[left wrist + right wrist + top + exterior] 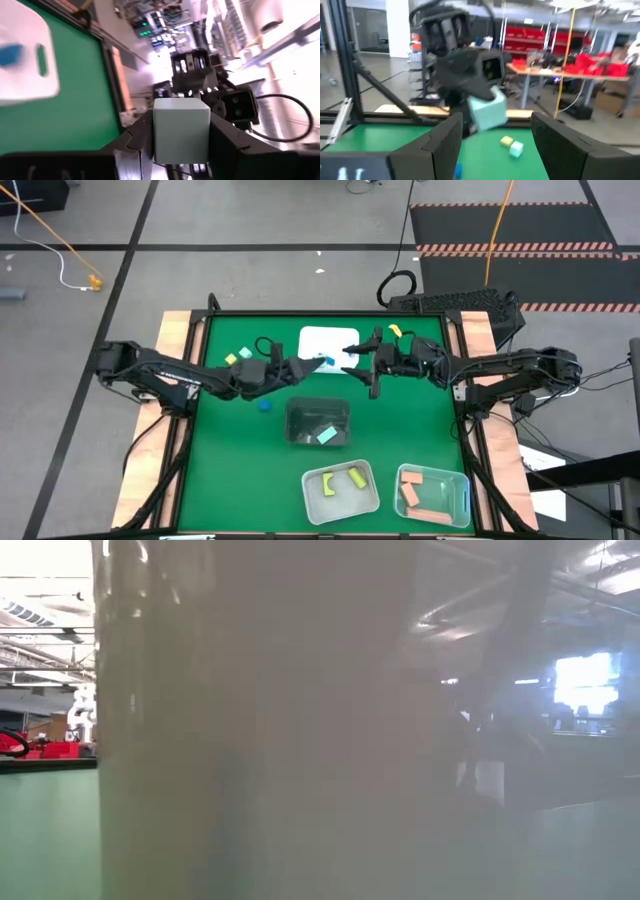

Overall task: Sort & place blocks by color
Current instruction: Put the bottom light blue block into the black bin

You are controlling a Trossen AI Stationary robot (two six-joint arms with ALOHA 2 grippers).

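— So, who has the block at mid-tabletop?

— Left gripper (303, 367), reaching in from the left, has its fingers (137, 137) clenched on a mint cube (181, 127), lifted clear of the green tabletop (400, 420). The cube sits squarely between the two dark fingers.

— And the other arm?

— Right gripper (362, 365) faces it from the right, close by but apart. Its fingers (445, 145) are spread wide and carry nothing; the mint cube shows beyond them, in the left arm's grasp.

— What lies under them?

— White tray (330, 340), just on the far side of both grippers, with a blue block (10, 54) resting on it. A second blue block (264, 405) lies on the tabletop near the left gripper.

— Any loose pieces?

— Yellow-and-mint pair (238, 356) at far left, side by side, and a lone yellow block (395, 332) at far right, beside the tray.

— The tubs?

— Three toward the near edge. Dark tub (292, 423) in the middle holds a mint block (327, 436). White tub (372, 498) holds yellow bars (343, 480). Clear tub (462, 492), nearest right, holds salmon bars (420, 498).

— The table-height camera?

— A pale, blurred wall fills it; nothing of the blocks can be told there.
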